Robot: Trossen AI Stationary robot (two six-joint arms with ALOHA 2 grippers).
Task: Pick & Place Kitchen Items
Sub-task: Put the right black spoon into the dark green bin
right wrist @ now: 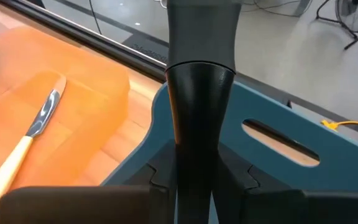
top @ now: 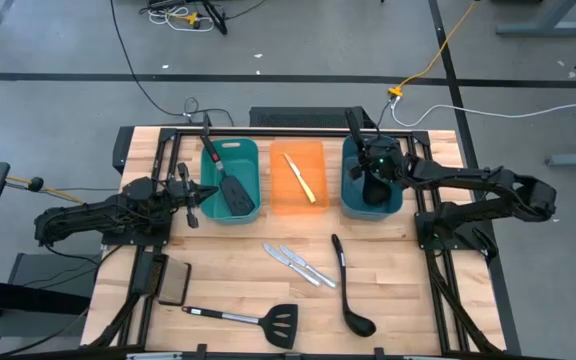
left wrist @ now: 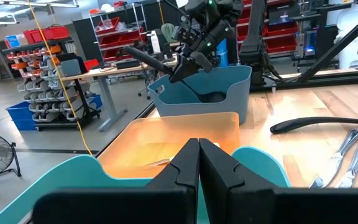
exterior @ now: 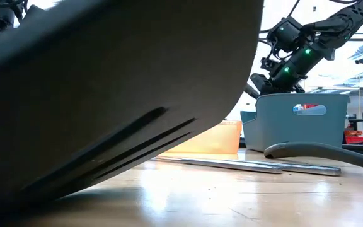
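My right gripper (top: 373, 172) hangs over the blue bin (top: 371, 195), shut on a long black ladle (left wrist: 166, 65) whose bowl (left wrist: 213, 96) is down inside the bin. My left gripper (top: 196, 195) waits shut beside the teal bin (top: 230, 180), which holds a black slotted spatula (top: 233, 192). A cream-handled knife (top: 303, 178) lies in the orange bin (top: 299, 160). On the table lie two silver knives (top: 298, 263), a second ladle (top: 348, 290) and a second spatula (top: 258, 320). My right gripper pinches the ladle's black handle (right wrist: 197, 124) between its two fingers (right wrist: 160, 180), on the lower stretch toward the bowl. The fingers slant down from the table's right. The handle's free end (top: 350, 118) sticks up toward the far edge. Whether the bowl touches the bin's floor cannot be told.
A dark-edged block with a tan-grey face stands at the near left by the left arm. The three bins stand in a row along the far side. In the low view the near spatula (exterior: 106, 94) fills most of the picture.
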